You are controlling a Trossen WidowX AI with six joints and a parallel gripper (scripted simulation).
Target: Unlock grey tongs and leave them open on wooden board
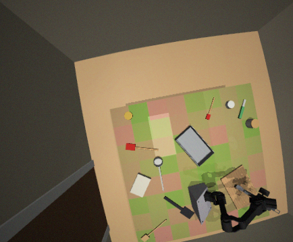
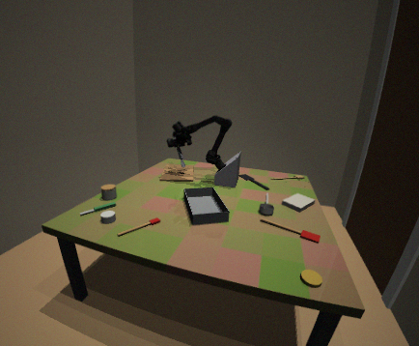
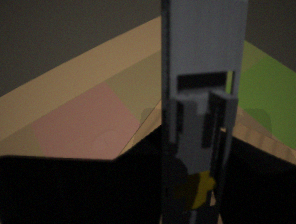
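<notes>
The grey tongs are in my gripper, which is shut on them. In the exterior view they slope steeply down from the fingers, lower end just above the wooden board. They look like one narrow bar; whether the lock is free cannot be told. A yellow part shows on them low in the wrist view. The black fingers hide part of them. The roasting tin has nothing across it.
A grey wedge-shaped block stands beside the arm's base. A black spatula lies beyond it. A small saucepan, a white block and a jar stand farther off.
</notes>
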